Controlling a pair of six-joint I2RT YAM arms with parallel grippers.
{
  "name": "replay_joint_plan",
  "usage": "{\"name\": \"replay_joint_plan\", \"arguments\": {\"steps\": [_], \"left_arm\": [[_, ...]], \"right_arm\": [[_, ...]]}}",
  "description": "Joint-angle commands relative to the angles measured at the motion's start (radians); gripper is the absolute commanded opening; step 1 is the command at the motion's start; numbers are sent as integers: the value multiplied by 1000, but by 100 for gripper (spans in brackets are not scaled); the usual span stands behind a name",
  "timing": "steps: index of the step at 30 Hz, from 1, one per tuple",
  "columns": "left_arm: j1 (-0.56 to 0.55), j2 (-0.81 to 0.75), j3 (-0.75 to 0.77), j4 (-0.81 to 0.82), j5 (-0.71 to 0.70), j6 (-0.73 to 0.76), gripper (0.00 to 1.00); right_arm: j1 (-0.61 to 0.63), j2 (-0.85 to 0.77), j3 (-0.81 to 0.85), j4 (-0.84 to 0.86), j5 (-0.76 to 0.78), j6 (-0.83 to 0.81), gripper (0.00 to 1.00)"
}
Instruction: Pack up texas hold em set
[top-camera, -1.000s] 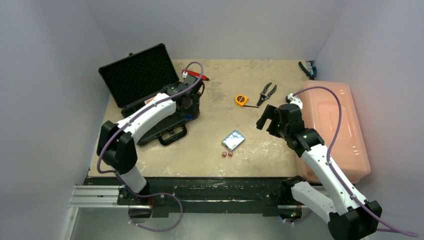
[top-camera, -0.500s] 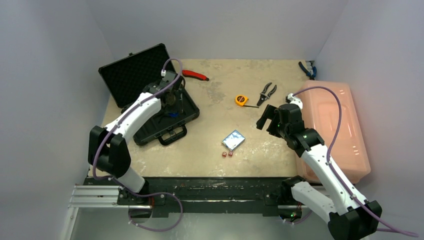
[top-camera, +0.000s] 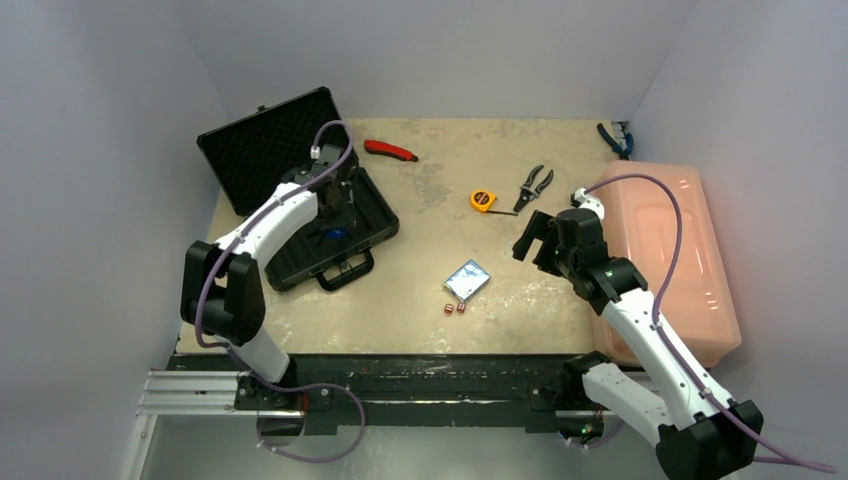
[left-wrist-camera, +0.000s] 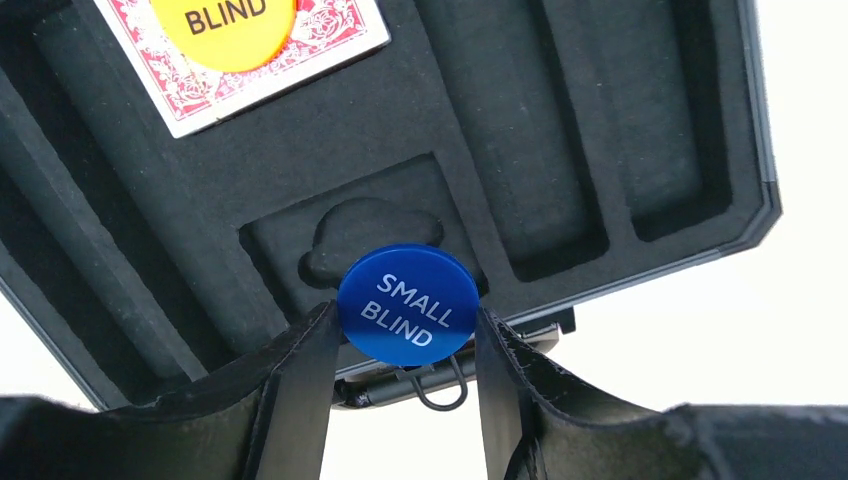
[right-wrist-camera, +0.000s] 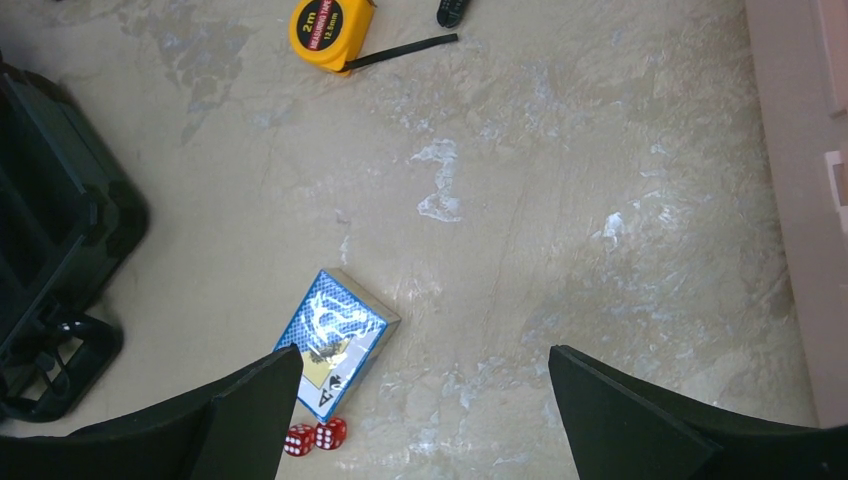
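The black briefcase (top-camera: 262, 150) lies open at the far left, its foam base (left-wrist-camera: 560, 130) filling the left wrist view. A red card deck (left-wrist-camera: 300, 45) with an orange BLIND disc (left-wrist-camera: 225, 25) on it sits in the foam. My left gripper (top-camera: 335, 208) (left-wrist-camera: 405, 335) is shut on the blue SMALL BLIND disc (left-wrist-camera: 407, 305) and holds it just over a recess near the case's front edge. The blue card deck (top-camera: 467, 279) (right-wrist-camera: 335, 340) and two tiny red dice (top-camera: 454, 307) (right-wrist-camera: 315, 437) lie mid-table. My right gripper (top-camera: 533, 240) (right-wrist-camera: 420, 370) is open and empty above the table, right of the deck.
A yellow tape measure (top-camera: 482, 200) (right-wrist-camera: 330, 30) and black pliers (top-camera: 535, 185) lie behind the deck. A red-handled cutter (top-camera: 390, 150) lies beside the case. The pink bin (top-camera: 670, 250) lines the right edge, with blue pliers (top-camera: 612, 138) behind it.
My left gripper has moved left with the blue disc, from the case's right edge to over its foam base. The right arm has not moved.
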Motion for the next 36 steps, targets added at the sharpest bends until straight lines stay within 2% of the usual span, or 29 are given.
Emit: {"name": "replay_joint_plan", "arguments": {"steps": [1, 19, 36], "left_arm": [[25, 32, -19, 41, 0, 16, 32], [67, 104, -51, 85, 15, 18, 31], [79, 134, -56, 72, -11, -95, 30]], "right_arm": [[4, -4, 0, 22, 5, -3, 99], [4, 9, -3, 24, 14, -3, 99], [3, 36, -10, 43, 8, -12, 99]]}}
